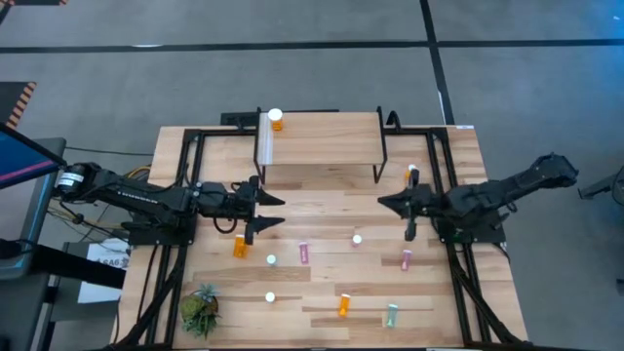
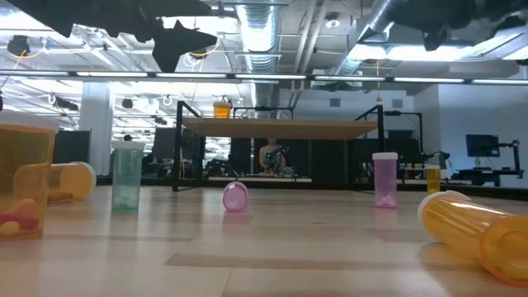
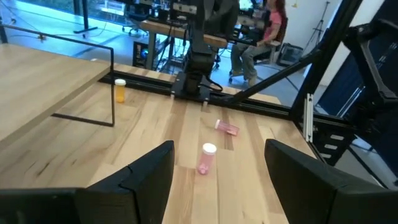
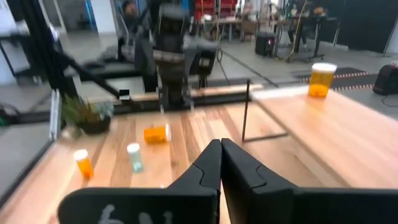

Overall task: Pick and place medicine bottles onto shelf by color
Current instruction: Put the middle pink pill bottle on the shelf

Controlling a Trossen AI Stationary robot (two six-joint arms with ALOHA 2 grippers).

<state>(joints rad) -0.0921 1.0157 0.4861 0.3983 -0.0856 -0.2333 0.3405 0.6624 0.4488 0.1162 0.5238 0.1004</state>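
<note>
One orange bottle (image 1: 276,120) stands upright at the shelf's (image 1: 322,141) upper-left corner. Left fingers (image 1: 263,211) gape empty; right fingers (image 1: 387,202) are closed, empty.

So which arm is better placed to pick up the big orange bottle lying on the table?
Probably the left: its open gripper hangs close beside the large orange bottle lying on its side, while the right gripper, shut and empty, sits across the table.
</note>
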